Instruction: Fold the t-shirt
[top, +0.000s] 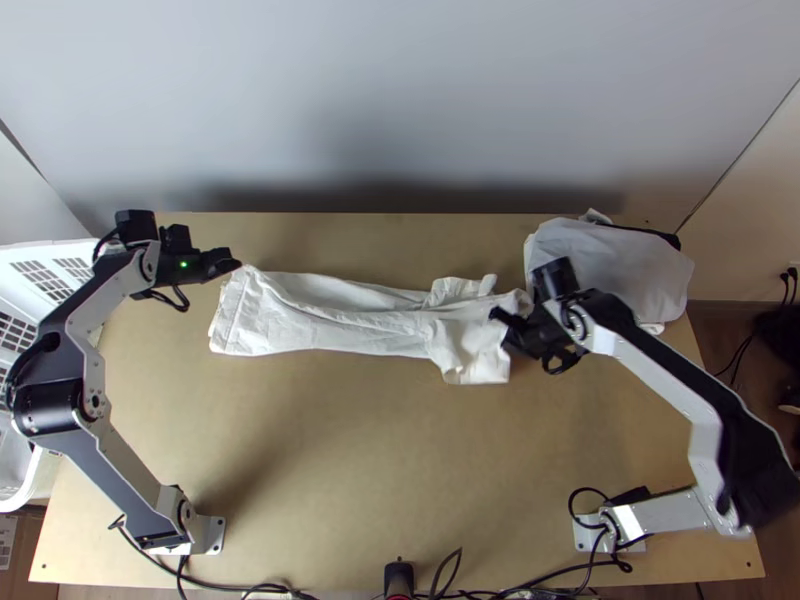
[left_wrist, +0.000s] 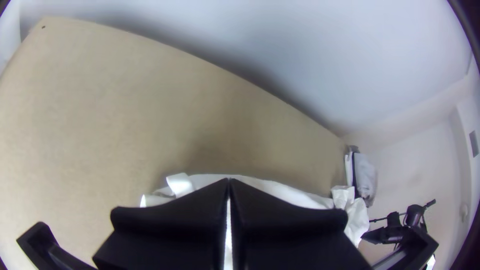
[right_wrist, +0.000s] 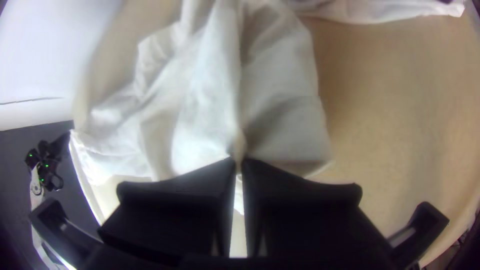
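Observation:
The white t-shirt (top: 330, 325) lies as a long, narrow folded strip across the table, wrinkled and bunched at its right end. At its far left corner is my left gripper (top: 238, 266), shut on the raised corner. In the left wrist view my left gripper (left_wrist: 229, 181) has its fingertips together, with white cloth (left_wrist: 280, 191) behind them. My right gripper (top: 500, 322) is at the strip's right end. In the right wrist view my right gripper (right_wrist: 238, 160) is shut on a gathered pinch of the t-shirt (right_wrist: 205, 110), whose folds run up to the fingertips.
A pale cloth pile (top: 610, 265) lies at the table's back right, just beyond the right gripper. White baskets (top: 30, 300) stand off the left edge. Cables (top: 500, 590) run along the near edge. Bare table (top: 370, 470) spreads between the arms.

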